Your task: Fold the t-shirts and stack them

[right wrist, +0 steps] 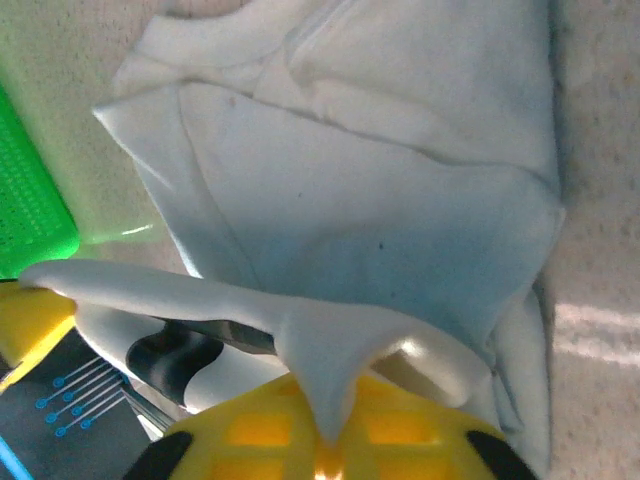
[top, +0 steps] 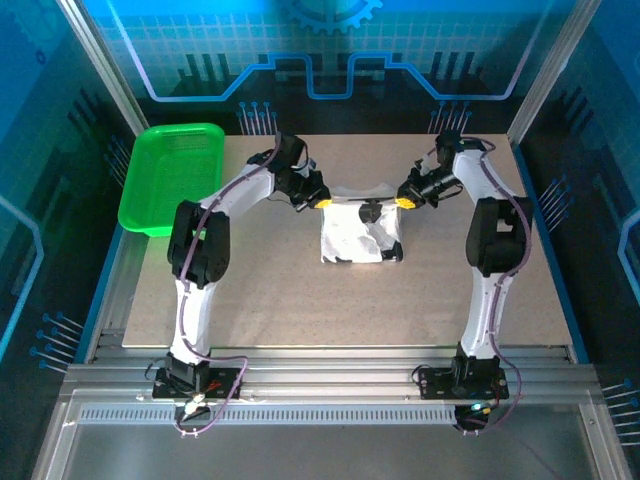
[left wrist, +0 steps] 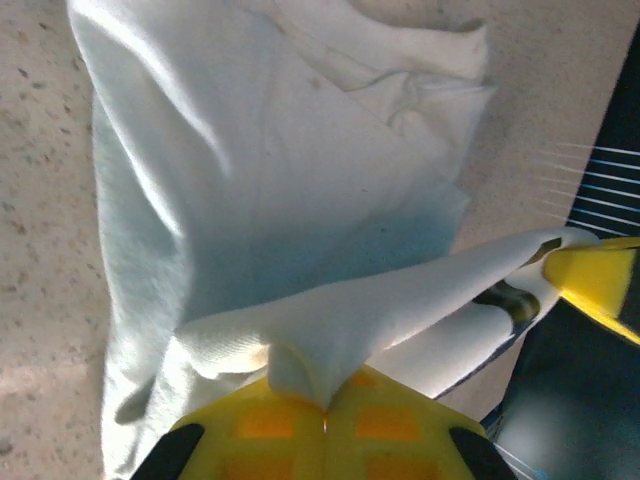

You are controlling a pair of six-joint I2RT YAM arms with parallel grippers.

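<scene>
The t-shirt (top: 345,228) lies in the middle of the table (top: 260,300), with its far edge lifted off the surface. That edge hangs between the left gripper (top: 322,203) and the right gripper (top: 405,202), each clamped on a small pinch of cloth at one end of it. The wrist views show only a thin tuck of fabric between each pair of yellow fingers, so the main risk is a slip. If the arms pull apart or move at uneven speeds, one corner could pop free and the fold would collapse sideways. Carrying the edge unevenly would probably also leave the fold skewed, or drag the lower layers across the table. The cloth already bunches in loose ridges near the far side, and these may get pressed in as creases. The dark print (right wrist: 175,360) peeks out under the raised flap and at the near edge. I cannot tell how many layers lie beneath, or whether another shirt sits under this one. The green basket (top: 170,175) stands well apart at the left corner.
</scene>
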